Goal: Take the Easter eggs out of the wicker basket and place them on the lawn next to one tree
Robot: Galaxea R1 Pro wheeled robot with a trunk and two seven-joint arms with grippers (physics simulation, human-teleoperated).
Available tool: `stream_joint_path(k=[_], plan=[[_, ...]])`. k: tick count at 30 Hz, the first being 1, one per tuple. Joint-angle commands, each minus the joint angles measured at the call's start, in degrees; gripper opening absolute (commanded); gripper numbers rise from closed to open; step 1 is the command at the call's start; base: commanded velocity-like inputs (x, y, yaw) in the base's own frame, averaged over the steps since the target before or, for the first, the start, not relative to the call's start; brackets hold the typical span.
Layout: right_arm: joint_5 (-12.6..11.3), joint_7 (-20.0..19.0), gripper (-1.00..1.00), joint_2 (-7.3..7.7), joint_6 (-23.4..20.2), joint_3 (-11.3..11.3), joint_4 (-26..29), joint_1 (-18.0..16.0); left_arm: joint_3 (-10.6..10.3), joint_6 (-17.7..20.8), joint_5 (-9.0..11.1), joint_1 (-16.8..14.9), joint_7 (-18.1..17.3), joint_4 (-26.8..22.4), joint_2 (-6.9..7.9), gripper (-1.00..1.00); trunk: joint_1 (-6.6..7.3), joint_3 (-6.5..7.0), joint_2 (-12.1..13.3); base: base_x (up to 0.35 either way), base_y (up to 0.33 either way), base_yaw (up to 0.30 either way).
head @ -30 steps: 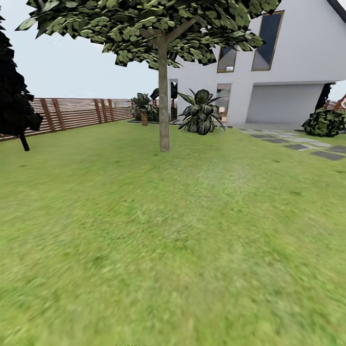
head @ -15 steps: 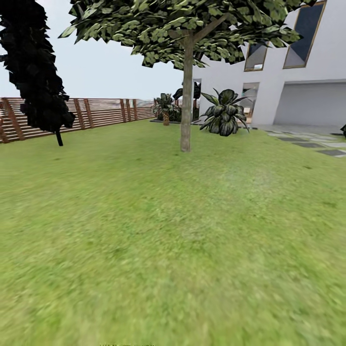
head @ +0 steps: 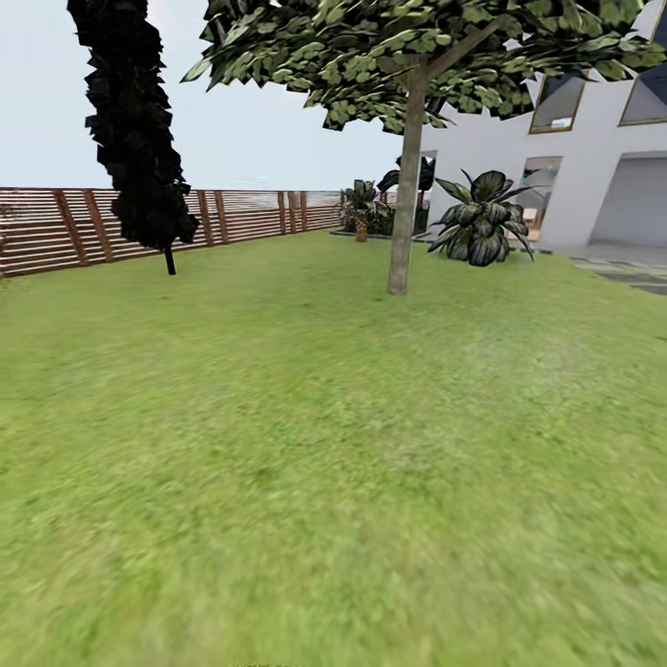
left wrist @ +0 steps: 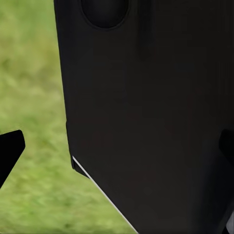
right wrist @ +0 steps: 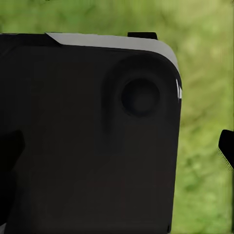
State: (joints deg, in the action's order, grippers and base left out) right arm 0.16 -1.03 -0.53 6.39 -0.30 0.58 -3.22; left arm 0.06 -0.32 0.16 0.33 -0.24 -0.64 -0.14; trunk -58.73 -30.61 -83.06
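Facing lawn w/ tree ahead, fence beyond; both end effectors' fingertips spread, holding nothing, grass beneath.

I am looking for words | I am seeing no letters, numbers, labels or signs that I can read | I am finding none on the white house | none on the wooden fence | none on my own dark body

Even bright daylight, no cast shadows, lawn blurred up close, wrist views soft
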Motion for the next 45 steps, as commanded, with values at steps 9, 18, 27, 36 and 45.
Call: stream_joint_path(k=[9,18,27,36,45], plan=[[0.0,-0.1,1.0,0.0,0.2,0.0,-0.1,0.0,0.0,0.0,0.0,0.0,0.0,-0.1,-0.01,1.0,0.0,-0.04,0.0,0.0,0.0,0.295],[0.0,-0.1,1.0,0.01,0.2,-0.1,-0.1,0.0,0.0,0.0,0.0,0.0,0.0,-0.1,-0.01,1.0,0.0,-0.04,0.0,0.0,0.0,0.295],[0.0,-0.1,1.0,0.01,0.2,-0.1,-0.1,0.0,0.0,0.0,0.0,0.0,0.0,-0.1,0.02,1.0,0.0,0.05,0.0,0.0,0.0,0.295],[0.0,-0.1,1.0,0.01,0.2,-0.1,-0.1,0.0,0.0,0.0,0.0,0.0,0.0,-0.1,0.03,1.0,0.0,0.26,0.0,0.0,0.0,0.295],[0.0,-0.1,1.0,0.01,0.2,-0.1,-0.1,0.0,0.0,0.0,0.0,0.0,0.0,-0.1,0.01,1.0,0.0,0.52,0.0,0.0,0.0,0.295]])
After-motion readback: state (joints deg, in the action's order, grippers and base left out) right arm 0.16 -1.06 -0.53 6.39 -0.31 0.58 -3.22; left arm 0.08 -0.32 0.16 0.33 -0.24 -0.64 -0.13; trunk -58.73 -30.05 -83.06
